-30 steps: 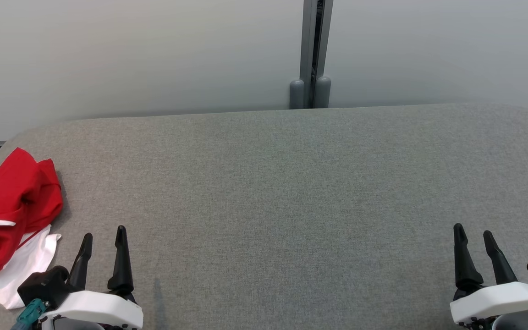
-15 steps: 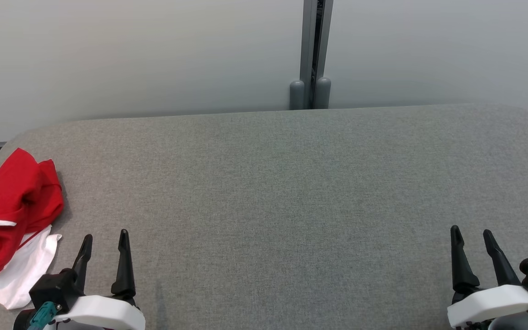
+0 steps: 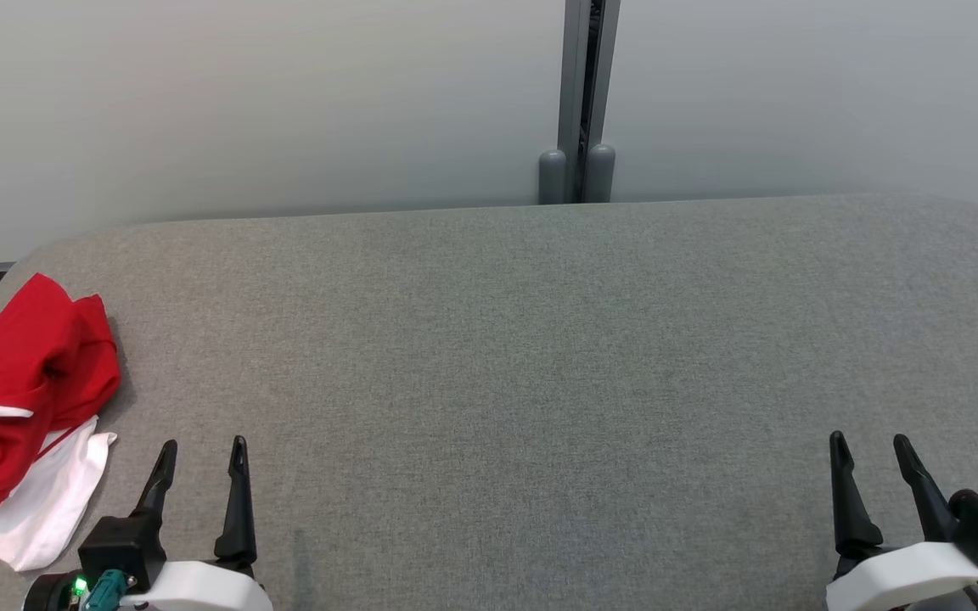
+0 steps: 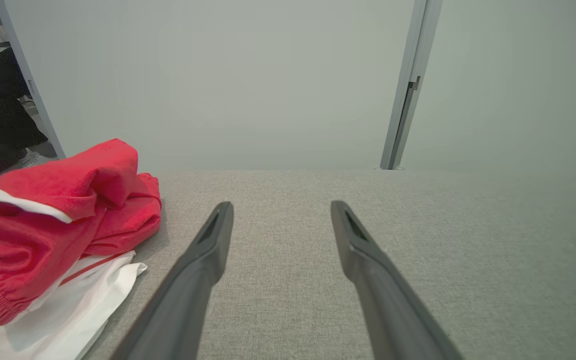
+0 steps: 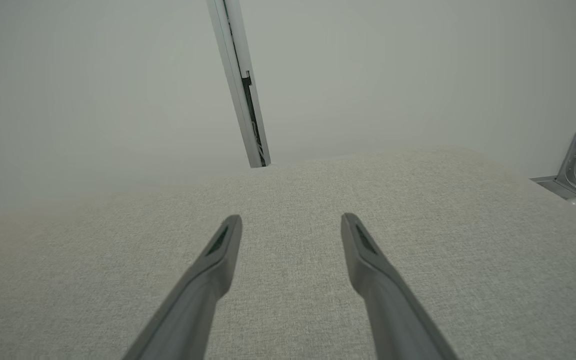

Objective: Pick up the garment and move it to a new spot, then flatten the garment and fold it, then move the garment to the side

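Bright, even, diffuse light seen throughout. Soft shadow cast right of garment point(image 3: 22, 373) on grey cloth surface point(image 3: 540, 382). Head view rendered sharp. Fingers point(image 4: 188, 290) blurred near lens; edges bowed in wrist views.

Garment point(image 3: 18, 407) on table point(image 3: 540, 356), far left.

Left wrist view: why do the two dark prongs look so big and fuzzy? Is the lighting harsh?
Left wrist view: the fingers lie close to the lens, so they loom and blur toward the bottom edge; the garment looks sharp. Head view: soft, even light, faint shadow beside the garment, no glare.
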You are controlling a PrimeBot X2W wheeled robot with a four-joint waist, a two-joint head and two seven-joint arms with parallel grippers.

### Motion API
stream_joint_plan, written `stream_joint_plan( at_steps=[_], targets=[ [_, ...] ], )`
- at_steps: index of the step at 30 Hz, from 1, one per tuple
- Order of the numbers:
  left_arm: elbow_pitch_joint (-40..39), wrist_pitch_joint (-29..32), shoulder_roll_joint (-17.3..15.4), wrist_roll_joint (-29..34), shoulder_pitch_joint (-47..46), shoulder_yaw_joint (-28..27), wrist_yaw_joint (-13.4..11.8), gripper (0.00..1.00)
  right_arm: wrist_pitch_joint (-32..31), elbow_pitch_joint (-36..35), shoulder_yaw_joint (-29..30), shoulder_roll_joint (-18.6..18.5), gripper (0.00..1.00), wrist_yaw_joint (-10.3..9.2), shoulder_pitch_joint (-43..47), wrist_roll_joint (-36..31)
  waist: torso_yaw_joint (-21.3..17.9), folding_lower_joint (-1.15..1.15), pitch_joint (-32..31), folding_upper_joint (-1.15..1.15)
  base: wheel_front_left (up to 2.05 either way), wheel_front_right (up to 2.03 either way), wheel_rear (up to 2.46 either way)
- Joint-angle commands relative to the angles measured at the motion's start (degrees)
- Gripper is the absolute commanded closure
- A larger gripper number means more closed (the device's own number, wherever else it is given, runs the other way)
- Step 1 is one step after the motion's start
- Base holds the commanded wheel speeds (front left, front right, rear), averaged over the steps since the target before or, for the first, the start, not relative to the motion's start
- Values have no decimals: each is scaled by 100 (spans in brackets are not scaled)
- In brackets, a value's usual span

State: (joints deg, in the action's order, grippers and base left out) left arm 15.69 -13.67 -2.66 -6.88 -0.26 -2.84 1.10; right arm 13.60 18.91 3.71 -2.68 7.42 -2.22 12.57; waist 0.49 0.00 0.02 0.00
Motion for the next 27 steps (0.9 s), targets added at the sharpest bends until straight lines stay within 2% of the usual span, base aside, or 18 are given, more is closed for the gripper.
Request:
stream_joint_plan(
  at_steps=[1,13,27],
  targets=[
    [-12,-53,-32,147,21,-7,-26,0,69,-4,23,-43,0,11,42,-145,0,0,2,0,0,0,0],
    [17,-161,-37,613,82,2,-71,0,184,23,30,-45,0,11,87,-613,2,0,-2,0,0,0,0],
    [140,-154,-35,567,-97,-104,-18,0,175,39,85,-43,0,11,-31,-592,33,0,4,0,0,0,0]
  ],
)
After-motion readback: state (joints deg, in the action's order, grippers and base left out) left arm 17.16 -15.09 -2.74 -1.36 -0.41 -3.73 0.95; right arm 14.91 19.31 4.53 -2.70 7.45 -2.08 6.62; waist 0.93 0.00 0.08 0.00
